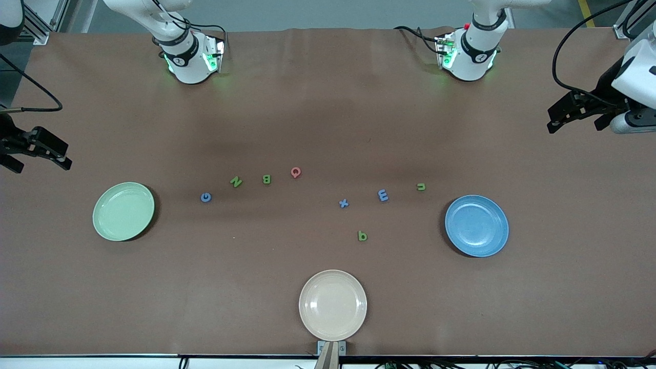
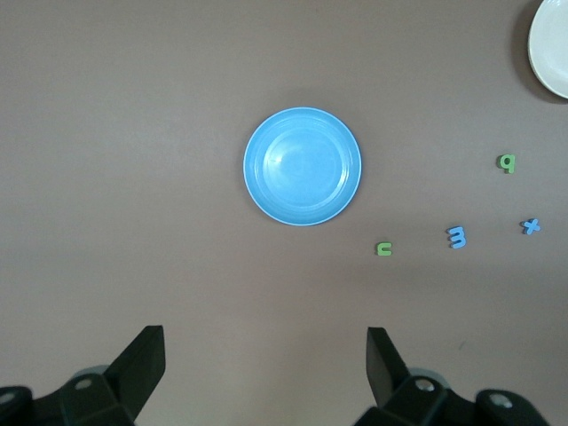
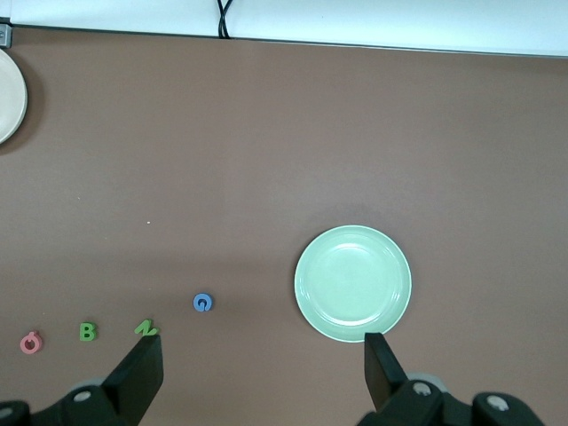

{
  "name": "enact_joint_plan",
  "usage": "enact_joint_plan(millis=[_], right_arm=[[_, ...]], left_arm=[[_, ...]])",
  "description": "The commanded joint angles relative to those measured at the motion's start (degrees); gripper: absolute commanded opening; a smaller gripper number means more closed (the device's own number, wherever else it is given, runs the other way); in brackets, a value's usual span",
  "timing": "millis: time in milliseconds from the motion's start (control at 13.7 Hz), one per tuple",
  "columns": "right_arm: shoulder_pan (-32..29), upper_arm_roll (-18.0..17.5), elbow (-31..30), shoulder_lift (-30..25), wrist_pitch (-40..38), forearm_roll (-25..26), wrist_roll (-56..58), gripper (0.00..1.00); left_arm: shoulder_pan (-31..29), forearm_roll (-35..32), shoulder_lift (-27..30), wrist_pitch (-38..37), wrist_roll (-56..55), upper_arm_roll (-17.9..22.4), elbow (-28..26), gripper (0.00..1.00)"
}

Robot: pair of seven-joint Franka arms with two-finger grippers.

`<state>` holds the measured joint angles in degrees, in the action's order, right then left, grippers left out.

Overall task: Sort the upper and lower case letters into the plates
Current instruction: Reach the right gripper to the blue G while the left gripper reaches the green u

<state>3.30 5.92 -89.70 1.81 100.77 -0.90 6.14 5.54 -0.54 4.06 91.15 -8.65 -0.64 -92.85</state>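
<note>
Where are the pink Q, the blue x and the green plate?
pink Q [image 1: 295, 172], front view, on its ring.
blue x [image 1: 344, 203], front view, where its strokes cross.
green plate [image 1: 105, 225], front view, on its rim.

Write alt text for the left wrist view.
A blue plate lies empty on a brown table, seen from above the open left end effector. Beside it lie a green u, blue m, blue x and green b; a cream plate's edge shows.

Both arms wait, raised: left gripper at the frame's right edge, right gripper at its left edge, jaws spread wide.
</note>
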Motion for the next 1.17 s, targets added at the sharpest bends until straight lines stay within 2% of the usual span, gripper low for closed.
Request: enact_joint_plan(millis=[0,291,656,729,1093], right_arm=[[-0.4,-0.39,0.93,0.3,-0.32,-0.07,0.54,1.0],[-0.4,-0.39,0.85,0.39,-0.4,-0.07,0.54,1.0],[0.13,-0.74,0.85,1.44,-0.32,-0.16,0.02,1.0],[1.0,-0.74,0.85,1.88,-0.32,-0.24,0.01,1.0],[7.06,-0.74,-1.08,7.14,-4.77,0.72,0.1,1.0]], left_arm=[[-0.18,0.45,-0.28,-1.58,1.45,-0.15,1.62,1.0],[0.17,-0.25,-1.76,-0.89,1.27,-0.15,1.7,1.0],[2.11,0.19,-10.9,1.65,-3.89,-1.29,1.01,1.0],[2.28,0.28,-11.0,3.41,-6.26,-2.42,-1.0,1.0],[2.02,0.54,-11.09,22.73,-23.39,-7.43,-15.32,1.0]])
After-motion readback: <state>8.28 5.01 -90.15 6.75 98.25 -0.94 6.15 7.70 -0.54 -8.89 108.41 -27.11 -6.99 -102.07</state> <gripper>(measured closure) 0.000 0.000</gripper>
